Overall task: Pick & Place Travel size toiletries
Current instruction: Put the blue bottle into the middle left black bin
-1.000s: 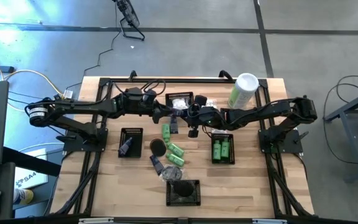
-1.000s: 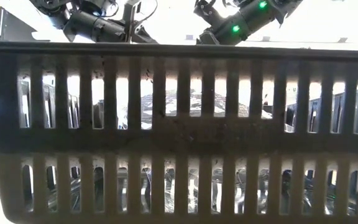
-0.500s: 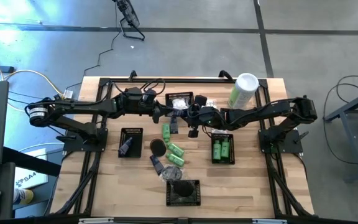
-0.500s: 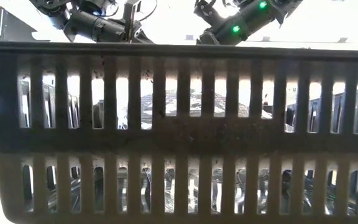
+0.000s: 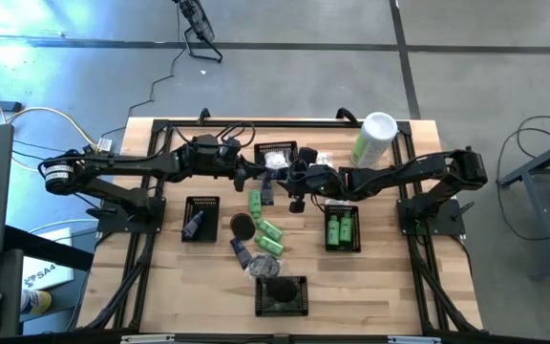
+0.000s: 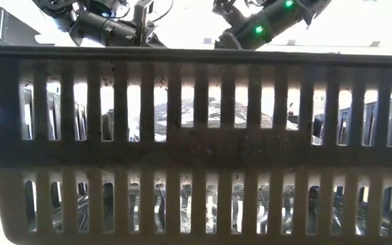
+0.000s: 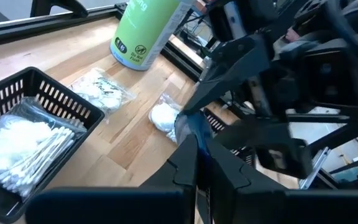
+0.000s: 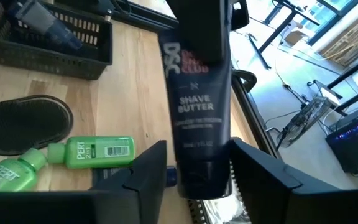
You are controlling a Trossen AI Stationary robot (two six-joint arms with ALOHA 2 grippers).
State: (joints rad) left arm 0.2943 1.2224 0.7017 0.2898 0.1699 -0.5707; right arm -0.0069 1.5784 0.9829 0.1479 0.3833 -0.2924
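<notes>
1. My left gripper has just closed. A moment ago it stood about half open, and now its jaws are pinched tight on the far end of the black shave-butter tube. This shows at bottom centre of the left wrist view and at the top of the right wrist view.
2. My right gripper has begun to widen. The tube runs straight down the middle of the right wrist view, through that gripper. I cannot tell whether the right gripper still presses on it or has let go.
3. Neither arm has travelled. In the high view both meet just above the centre of the frame, as they did a second ago. The tube hangs between them, clear of the table.
4. I read this as a handover in its closing beat, with the tube passing from my right side to my left.
5. The rest of the sorting is unfinished. Green bottles lie loose on the wood at lower left of the right wrist view.
6. A black basket at upper left of that view already holds a dark tube, so it is the likely home for this one.
</notes>
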